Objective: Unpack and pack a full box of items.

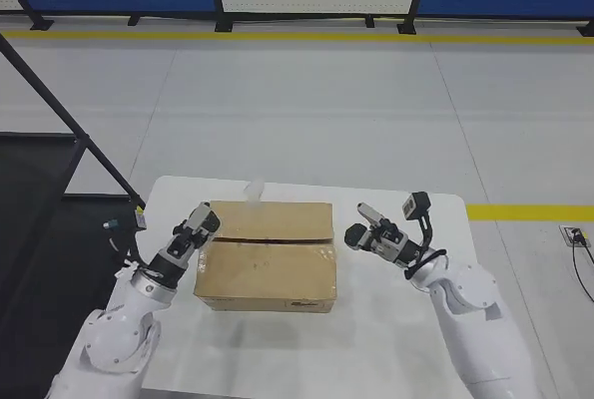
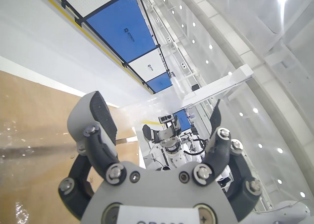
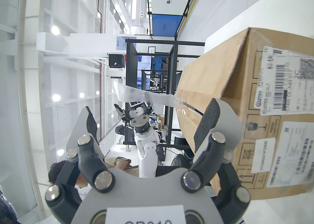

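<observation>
A closed brown cardboard box (image 1: pixel 267 261) stands in the middle of the white table (image 1: pixel 396 329), its top flaps meeting at a seam. A loose strip of clear tape (image 1: pixel 254 192) sticks up from the seam. My left gripper (image 1: pixel 205 215) hangs open at the box's upper left corner; in the left wrist view the gripper (image 2: pixel 159 112) holds nothing and the box (image 2: pixel 36 124) lies beside one finger. Off the box's right end my right gripper (image 1: pixel 364 221) is open, and in the right wrist view the gripper (image 3: pixel 147 122) is empty beside the box's labelled end (image 3: pixel 282 112).
A black metal frame (image 1: pixel 37 110) and a dark surface stand to the left of the table. A cable (image 1: pixel 586 269) lies on the floor at the right. Bare table shows in front of the box and to its right.
</observation>
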Controlling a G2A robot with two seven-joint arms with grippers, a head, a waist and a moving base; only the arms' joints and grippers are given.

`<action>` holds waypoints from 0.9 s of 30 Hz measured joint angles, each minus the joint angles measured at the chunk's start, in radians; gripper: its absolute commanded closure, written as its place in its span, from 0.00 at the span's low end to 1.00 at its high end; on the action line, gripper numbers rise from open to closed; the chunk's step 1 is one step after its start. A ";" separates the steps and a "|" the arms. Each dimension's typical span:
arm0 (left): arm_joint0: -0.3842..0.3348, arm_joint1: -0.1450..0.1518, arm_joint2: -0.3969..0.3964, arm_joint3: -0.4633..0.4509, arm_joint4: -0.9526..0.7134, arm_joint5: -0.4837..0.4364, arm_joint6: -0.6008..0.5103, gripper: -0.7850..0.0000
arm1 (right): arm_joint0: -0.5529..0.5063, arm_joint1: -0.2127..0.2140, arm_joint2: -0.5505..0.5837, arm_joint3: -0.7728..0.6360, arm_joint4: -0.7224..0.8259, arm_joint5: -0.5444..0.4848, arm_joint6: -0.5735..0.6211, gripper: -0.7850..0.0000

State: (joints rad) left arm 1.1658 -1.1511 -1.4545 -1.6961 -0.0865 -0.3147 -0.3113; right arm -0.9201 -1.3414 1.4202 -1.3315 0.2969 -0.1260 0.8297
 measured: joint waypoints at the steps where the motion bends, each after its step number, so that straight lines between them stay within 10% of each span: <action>1: -0.005 -0.001 0.007 0.005 0.001 0.002 0.000 0.00 | -0.012 0.003 0.012 -0.005 0.006 -0.004 0.002 0.00; 13: -0.032 -0.010 0.046 0.023 0.001 0.012 -0.007 0.00 | -0.067 0.023 0.056 -0.007 0.039 -0.023 0.019 0.00; 21: 0.022 0.009 -0.168 -0.031 -0.240 0.074 -0.073 0.00 | -0.018 0.020 -0.005 -0.026 -0.016 -0.036 -0.055 0.00; 27: -0.011 0.055 -0.340 0.044 -0.273 0.273 -0.418 0.00 | -0.011 0.020 -0.022 -0.033 -0.076 -0.027 -0.096 0.00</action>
State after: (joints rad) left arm 1.1548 -1.0959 -1.7948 -1.6519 -0.3600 -0.0414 -0.7292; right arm -0.9314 -1.3211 1.3983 -1.3642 0.2210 -0.1533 0.7334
